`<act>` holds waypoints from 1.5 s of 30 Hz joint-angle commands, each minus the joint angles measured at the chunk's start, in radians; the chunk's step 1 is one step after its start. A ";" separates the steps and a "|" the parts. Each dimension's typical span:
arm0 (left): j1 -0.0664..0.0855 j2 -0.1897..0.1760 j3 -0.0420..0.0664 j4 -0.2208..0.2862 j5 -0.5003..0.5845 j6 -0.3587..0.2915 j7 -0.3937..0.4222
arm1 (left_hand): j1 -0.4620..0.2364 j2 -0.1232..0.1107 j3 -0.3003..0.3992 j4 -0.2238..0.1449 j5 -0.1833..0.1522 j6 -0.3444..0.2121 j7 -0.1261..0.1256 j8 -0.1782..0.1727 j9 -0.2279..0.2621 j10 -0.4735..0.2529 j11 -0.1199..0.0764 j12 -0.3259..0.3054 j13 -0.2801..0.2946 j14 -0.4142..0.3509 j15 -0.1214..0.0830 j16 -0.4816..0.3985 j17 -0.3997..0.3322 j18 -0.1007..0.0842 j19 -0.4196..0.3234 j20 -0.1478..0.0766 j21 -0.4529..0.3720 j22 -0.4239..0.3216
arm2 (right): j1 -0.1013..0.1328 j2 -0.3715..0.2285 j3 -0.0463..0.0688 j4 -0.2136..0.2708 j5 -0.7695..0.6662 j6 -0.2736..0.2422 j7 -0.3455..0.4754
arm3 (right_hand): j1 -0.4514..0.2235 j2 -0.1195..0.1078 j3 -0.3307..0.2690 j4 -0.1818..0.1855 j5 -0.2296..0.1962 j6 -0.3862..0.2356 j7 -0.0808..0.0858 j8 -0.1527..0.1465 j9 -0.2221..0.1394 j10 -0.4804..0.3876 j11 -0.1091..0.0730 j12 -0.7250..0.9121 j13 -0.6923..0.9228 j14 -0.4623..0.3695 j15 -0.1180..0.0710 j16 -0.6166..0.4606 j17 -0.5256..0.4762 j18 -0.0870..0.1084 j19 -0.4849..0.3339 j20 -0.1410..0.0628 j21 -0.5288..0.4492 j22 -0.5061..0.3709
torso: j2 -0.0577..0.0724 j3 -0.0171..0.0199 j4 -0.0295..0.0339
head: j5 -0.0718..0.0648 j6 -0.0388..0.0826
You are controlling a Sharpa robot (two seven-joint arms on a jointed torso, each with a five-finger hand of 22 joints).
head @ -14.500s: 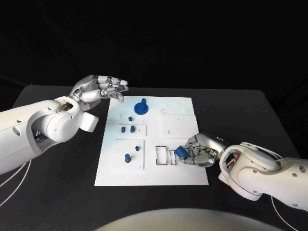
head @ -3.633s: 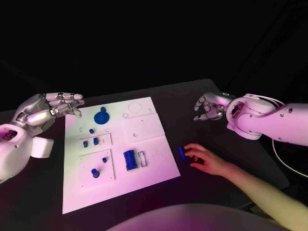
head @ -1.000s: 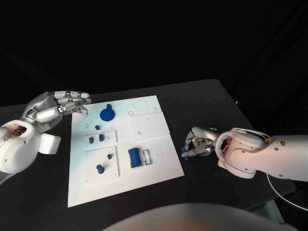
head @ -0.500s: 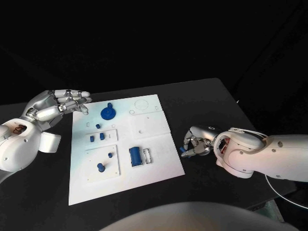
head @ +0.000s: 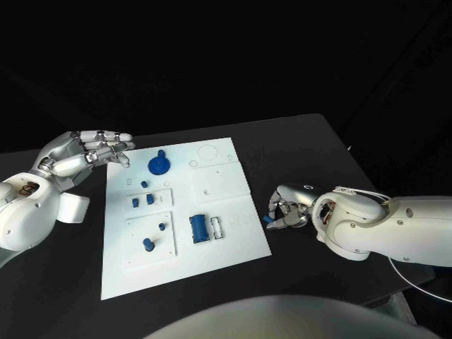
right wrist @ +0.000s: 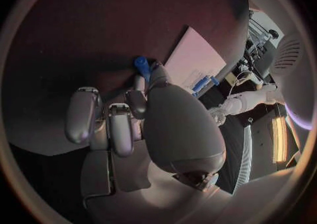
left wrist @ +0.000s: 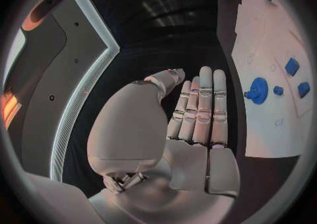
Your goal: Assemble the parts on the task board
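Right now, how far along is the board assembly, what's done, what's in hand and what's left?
Done, apparently: a blue block sits in a slot on the task board, and the blue gear and small blue pegs are on it. In hand: the right hand pinches a blue part at the board's edge. Left: the empty slot beside the block. The left hand hovers open.

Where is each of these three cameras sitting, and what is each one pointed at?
Head view: on the robot's head, looking down at the task board; both arms show, left hand and right hand.
Left wrist view: behind the left hand, open, facing past it along the board.
Right wrist view: behind the right hand, which pinches a blue part beside the board.
Shared: all three show the board.
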 commanded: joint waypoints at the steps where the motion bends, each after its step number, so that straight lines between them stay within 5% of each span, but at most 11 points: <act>1: 0.000 0.001 0.001 0.003 0.001 0.018 0.003 | 0.001 0.011 -0.001 -0.005 0.004 0.004 0.001 0.005 -0.001 -0.004 -0.001 0.004 0.001 0.001 0.004 -0.002 0.001 0.011 -0.005 0.001 0.006 0.001 | -0.014 0.005 -0.012 -0.016 -0.027 0.094 -0.047 | 0.074 0.065 0.005 0.001 0.005 0.000 -0.003 -0.002 -0.163 0.002 -0.011 -0.006 -0.004 0.060 -0.008 -0.006 0.035 0.010 0.003 -0.007 -0.007 0.168 | 0.000 -0.0003 0.0007 | 0.001 0.000; 6: 0.000 0.001 0.001 0.003 0.001 0.018 0.003 | 0.001 0.011 -0.001 -0.005 0.004 0.004 0.001 0.005 -0.001 -0.004 -0.001 0.004 0.001 0.001 0.004 -0.002 0.001 0.011 -0.005 0.001 0.006 0.001 | -0.014 0.013 -0.012 -0.023 -0.035 0.103 -0.053 | 0.079 0.063 0.015 0.005 0.015 -0.001 -0.003 -0.002 -0.164 0.000 -0.011 -0.009 -0.006 0.060 -0.008 -0.006 0.036 0.010 0.002 -0.007 -0.009 0.167 | -0.001 -0.0003 0.0002 | 0.000 -0.002; 12: 0.000 0.002 0.001 0.002 0.000 0.019 0.003 | 0.001 0.011 -0.001 -0.005 0.004 0.004 0.001 0.005 -0.001 -0.004 -0.001 0.004 0.001 0.001 0.004 -0.002 0.001 0.011 -0.005 0.001 0.006 0.001 | -0.014 0.018 -0.012 -0.023 -0.043 0.085 -0.062 | 0.128 0.050 0.121 0.007 0.037 0.005 -0.006 0.005 -0.161 0.001 -0.014 -0.010 -0.004 0.061 -0.011 -0.003 0.044 0.009 0.005 -0.011 -0.003 0.169 | 0.000 0.0004 0.0000 | 0.001 0.000; 14: 0.000 0.002 0.001 0.002 0.000 0.018 0.003 | 0.001 0.011 -0.001 -0.005 0.004 0.004 0.001 0.005 -0.001 -0.004 -0.001 0.004 0.001 0.001 0.004 -0.002 0.001 0.011 -0.005 0.001 0.006 0.001 | -0.013 0.015 -0.012 -0.020 -0.043 0.077 -0.064 | 0.125 0.028 0.190 0.007 0.037 0.004 -0.006 0.012 -0.155 0.003 -0.014 -0.010 -0.003 0.062 -0.010 -0.003 0.047 0.008 0.006 -0.011 0.001 0.170 | 0.000 0.0006 0.0010 | 0.000 0.000; 16: 0.000 0.002 0.001 0.002 0.000 0.018 0.003 | 0.001 0.011 -0.001 -0.005 0.004 0.004 0.001 0.005 -0.001 -0.004 -0.001 0.004 0.001 0.001 0.004 -0.002 0.001 0.011 -0.005 0.001 0.006 0.001 | -0.011 0.011 -0.011 -0.017 -0.040 0.069 -0.066 | 0.061 -0.039 0.355 0.001 0.039 -0.003 -0.006 0.034 -0.135 0.011 -0.013 -0.008 0.000 0.063 -0.011 -0.001 0.053 0.007 0.008 -0.010 0.009 0.172 | 0.000 0.0003 0.0005 | 0.000 0.000; 18: 0.000 0.003 0.000 0.002 -0.001 0.017 0.003 | 0.001 0.011 -0.001 -0.005 0.004 0.004 0.001 0.005 -0.001 -0.004 -0.001 0.004 0.001 0.001 0.004 -0.002 0.001 0.011 -0.005 0.001 0.006 0.001 | -0.002 0.005 -0.011 -0.013 -0.031 0.061 -0.068 | 0.020 -0.071 0.448 -0.019 0.051 -0.010 -0.008 0.049 -0.120 0.016 -0.014 -0.004 0.004 0.064 -0.011 0.000 0.056 0.006 0.010 -0.011 0.014 0.173 | 0.000 0.0001 0.0003 | 0.000 0.000; 22: 0.000 0.004 0.000 0.001 -0.001 0.017 0.004 | 0.001 0.011 -0.001 -0.005 0.004 0.004 0.001 0.005 -0.001 -0.004 -0.001 0.004 0.001 0.001 0.004 -0.002 0.001 0.011 -0.005 0.001 0.006 0.001 | 0.024 -0.010 -0.010 -0.006 -0.021 0.049 -0.071 | -0.063 -0.106 0.565 -0.073 0.056 -0.022 -0.006 0.075 -0.095 0.021 -0.016 -0.001 0.008 0.065 -0.011 0.001 0.059 0.006 0.011 -0.011 0.018 0.174 | 0.000 -0.0003 0.0001 | 0.001 -0.001; 33: 0.000 0.008 0.000 0.000 -0.001 0.018 0.004 | 0.001 0.011 -0.001 -0.005 0.004 0.004 0.001 0.005 -0.001 -0.004 -0.001 0.004 0.001 0.001 0.004 -0.002 0.001 0.011 -0.005 0.001 0.006 0.001 | 0.092 -0.035 -0.009 0.023 0.018 0.025 -0.068 | -0.132 -0.113 0.624 -0.120 0.057 -0.032 -0.007 0.090 -0.079 0.026 -0.015 0.003 0.013 0.066 -0.011 0.003 0.066 0.005 0.013 -0.011 0.025 0.175 | 0.000 -0.0005 0.0004 | 0.002 0.001; 45: 0.000 0.009 0.000 0.000 -0.001 0.019 0.005 | 0.001 0.011 -0.001 -0.005 0.004 0.004 0.001 0.005 -0.001 -0.004 -0.001 0.004 0.001 0.001 0.004 -0.002 0.001 0.011 -0.005 0.001 0.006 0.001 | 0.104 -0.002 -0.009 0.056 0.125 -0.039 -0.036 | -0.169 -0.114 0.637 -0.126 0.054 -0.038 -0.007 0.092 -0.076 0.026 -0.015 0.002 0.013 0.066 -0.011 0.003 0.067 0.006 0.012 -0.011 0.021 0.174 | 0.000 -0.0007 0.0006 | 0.021 0.004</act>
